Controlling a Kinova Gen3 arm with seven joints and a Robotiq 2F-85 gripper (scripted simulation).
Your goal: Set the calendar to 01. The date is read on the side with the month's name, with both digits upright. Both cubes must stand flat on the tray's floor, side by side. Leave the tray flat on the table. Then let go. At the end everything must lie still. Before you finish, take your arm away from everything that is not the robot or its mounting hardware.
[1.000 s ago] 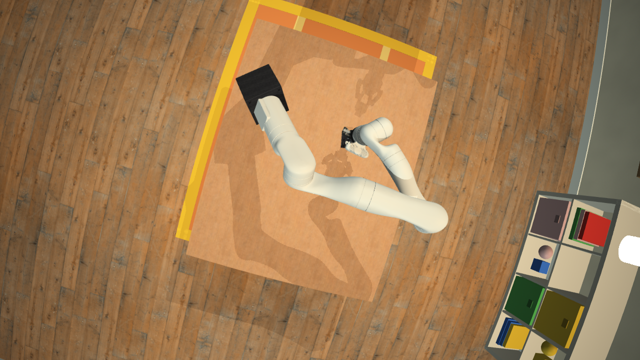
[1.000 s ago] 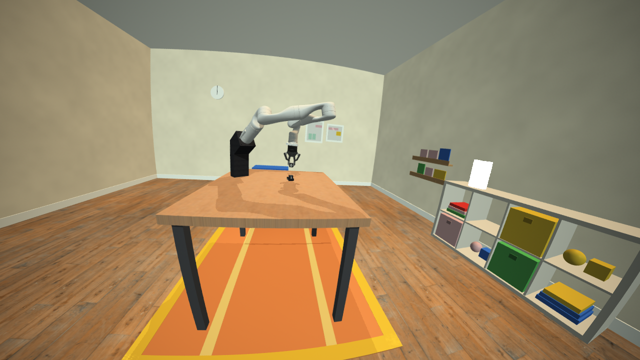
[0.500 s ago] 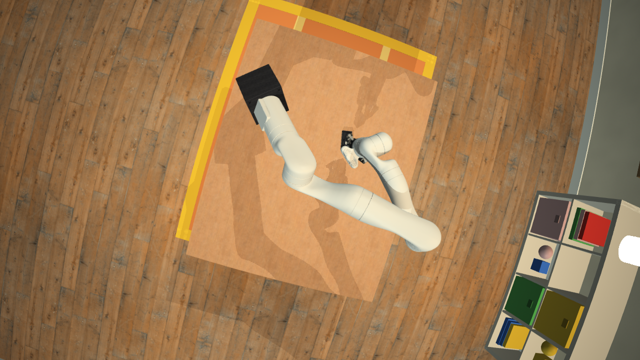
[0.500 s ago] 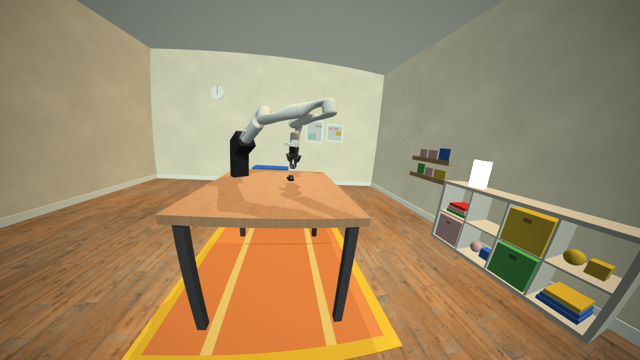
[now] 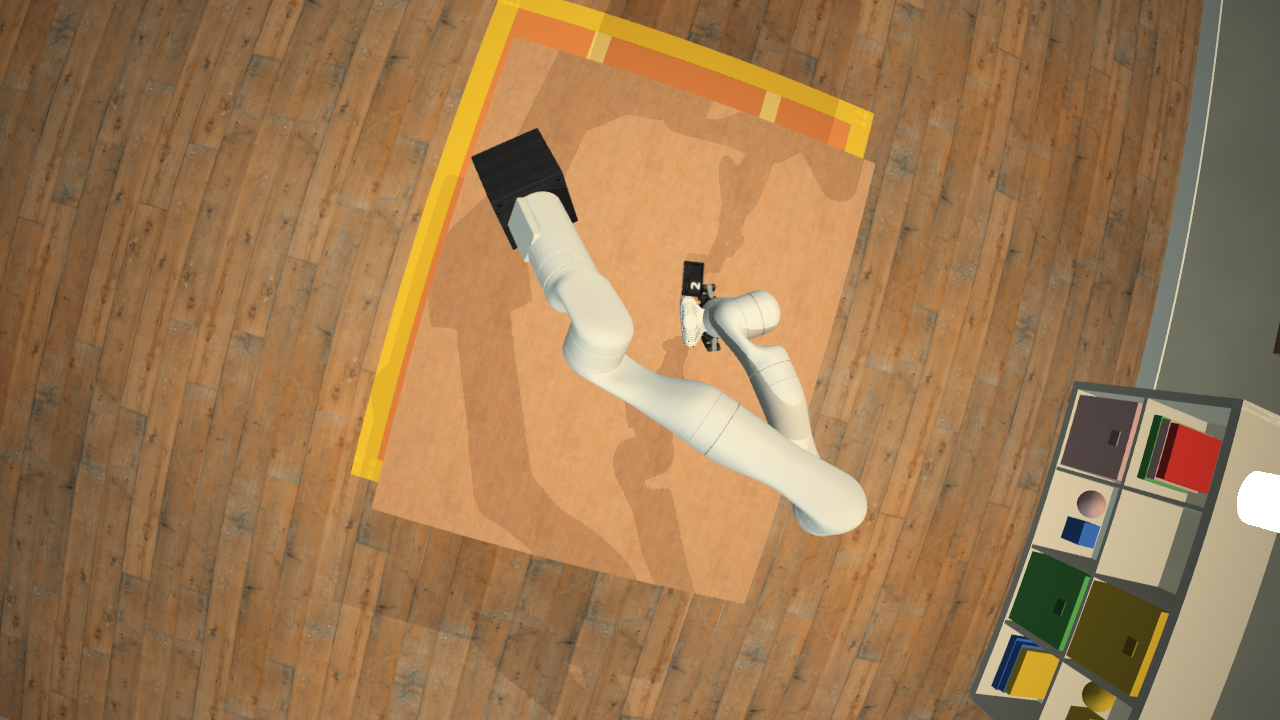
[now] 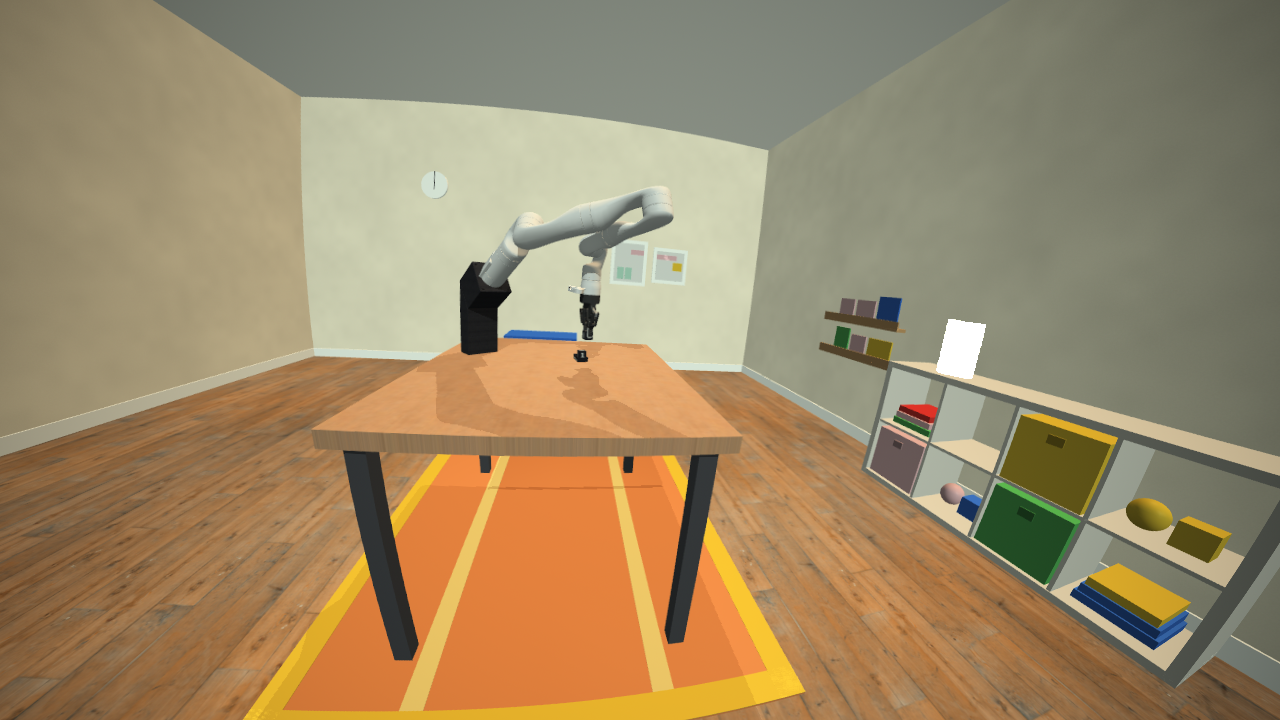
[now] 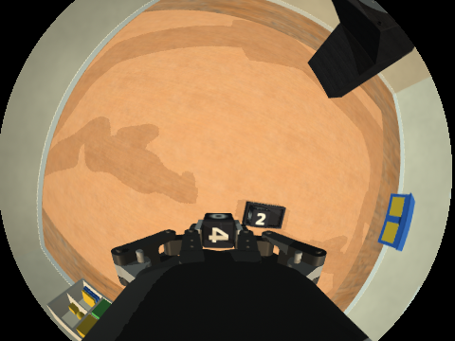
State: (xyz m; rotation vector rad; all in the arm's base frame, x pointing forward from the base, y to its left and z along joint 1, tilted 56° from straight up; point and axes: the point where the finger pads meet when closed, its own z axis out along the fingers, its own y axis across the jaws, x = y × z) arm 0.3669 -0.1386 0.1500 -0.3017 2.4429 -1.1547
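My gripper [image 7: 218,227] [image 6: 588,333] is shut on a dark date cube [image 7: 218,233]. The cube's face toward the wrist camera shows a white 4. I hold it in the air above the table [image 5: 626,501] [image 6: 537,402]. The small dark calendar tray [image 5: 692,267] [image 6: 580,359] [image 7: 279,216] lies flat on the table, a little beside and below my fingers. One cube [image 5: 694,284] [image 7: 260,218] stands in it with a 2 on top. The rest of the tray's floor looks bare. The month's name is too small to read.
The arm's black base block [image 5: 523,183] [image 6: 478,313] [image 7: 360,38] stands at the table's far left corner. A blue thing [image 6: 539,334] [image 7: 397,223] stands against the wall behind the table. A shelf unit [image 5: 1136,537] [image 6: 1056,474] stands to the right.
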